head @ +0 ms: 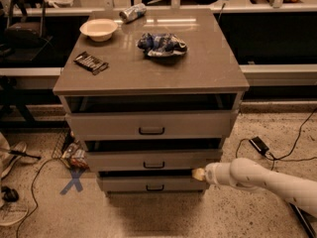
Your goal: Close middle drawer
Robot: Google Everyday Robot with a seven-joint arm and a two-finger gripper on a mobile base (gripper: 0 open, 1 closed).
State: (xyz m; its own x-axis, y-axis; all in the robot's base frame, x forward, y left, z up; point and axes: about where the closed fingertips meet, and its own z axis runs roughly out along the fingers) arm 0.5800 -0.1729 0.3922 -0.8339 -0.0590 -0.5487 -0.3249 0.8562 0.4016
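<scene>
The middle drawer (119, 161) is the mid-height grey front with a small dark bar handle (153, 165). It stands slightly out of the cabinet, with a narrow dark gap above it. My gripper (198, 174) is at the end of the white arm (257, 180) that reaches in from the right. Its yellowish tip is just off the lower right end of the middle drawer's front.
The taller top drawer (109, 125) stands partly open and the bottom drawer (124, 184) slightly out. On the cabinet top are a white bowl (98, 29), a can (132, 12), a blue chip bag (161, 44) and a dark snack bar (91, 62). On the floor are a power adapter with cables (259, 145), a blue X (73, 181) and shoes (12, 155).
</scene>
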